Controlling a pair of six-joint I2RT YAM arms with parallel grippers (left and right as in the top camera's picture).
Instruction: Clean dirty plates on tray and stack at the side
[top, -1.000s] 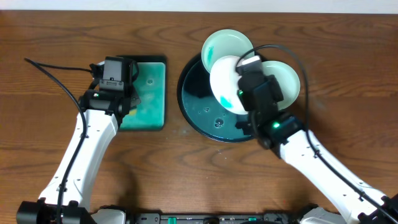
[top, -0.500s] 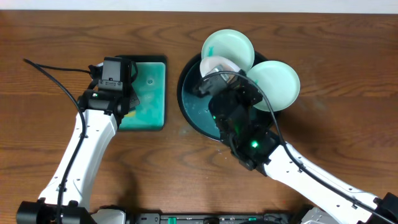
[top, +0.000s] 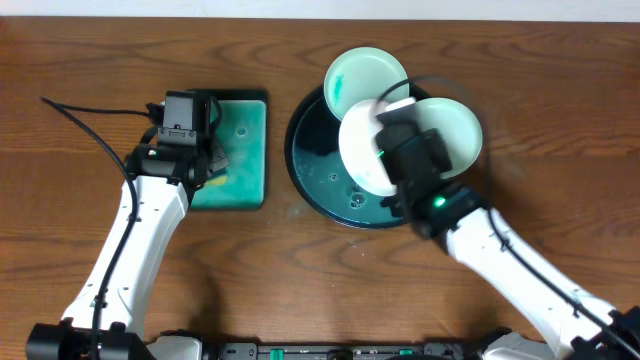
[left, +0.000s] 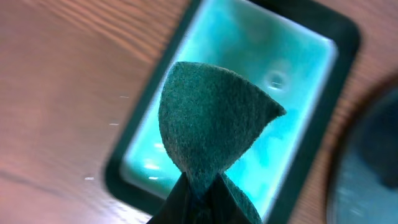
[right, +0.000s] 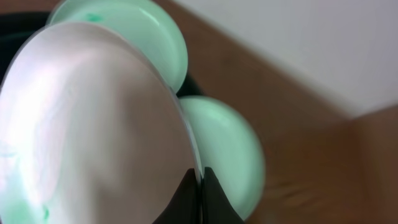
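Observation:
Above the black tray my right gripper is shut on the rim of one dirty plate, held tilted. In the right wrist view that plate fills the left side, with the right gripper pinching its edge and faint teal smears low on its face. Two other plates rest on the tray's far rim, one at the back and one at the right. My left gripper is shut on a dark green sponge above the teal tray.
A rectangular teal tray holding bright soapy liquid lies left of the black tray. A black cable trails across the wood at the far left. Brown wood tabletop stretches to the right of the plates.
My right arm swung left over the tray with the plate, then back right; the plate is again tilted over the tray's middle. The left arm and sponge stayed put.

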